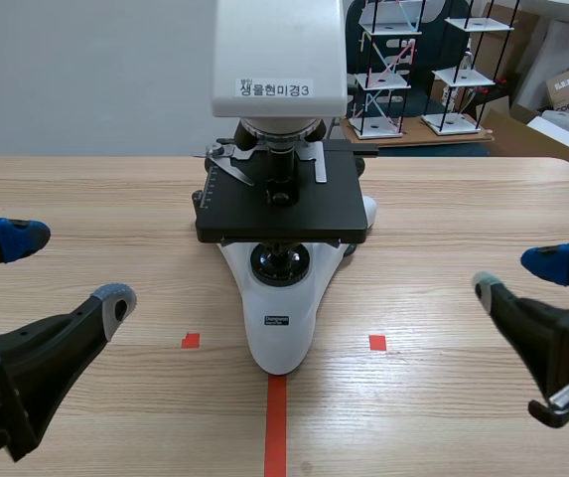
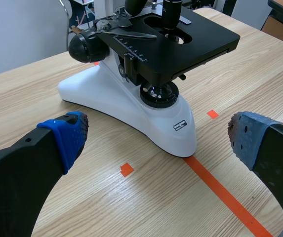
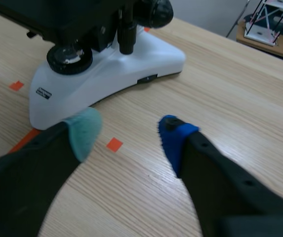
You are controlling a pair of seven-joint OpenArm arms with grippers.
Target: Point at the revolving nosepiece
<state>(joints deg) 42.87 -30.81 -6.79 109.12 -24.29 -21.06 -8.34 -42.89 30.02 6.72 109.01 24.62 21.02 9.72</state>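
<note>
White and black, the microscope (image 1: pixel 280 328) stands at the middle of the wooden tabletop (image 1: pixel 483 209), closer to its far edge than its near one. Its narrow white foot points toward the near edge, in line with the orange-red tape strip. The revolving nosepiece (image 1: pixel 277 131) sits high on the microscope, just under the white head and above the black stage (image 1: pixel 314 214). One objective (image 1: pixel 282 171) hangs from it down toward the stage opening.

The left gripper (image 1: pixel 66 268) is well above the tabletop, at the left side. Its fingers are spread wide with nothing between them, and it is well apart from the microscope's foot. The right gripper (image 1: pixel 515 275) is well above the tabletop, at the right side, its fingers also parted and holding nothing. Both grippers are well below the nosepiece and far to either side of it.
</note>
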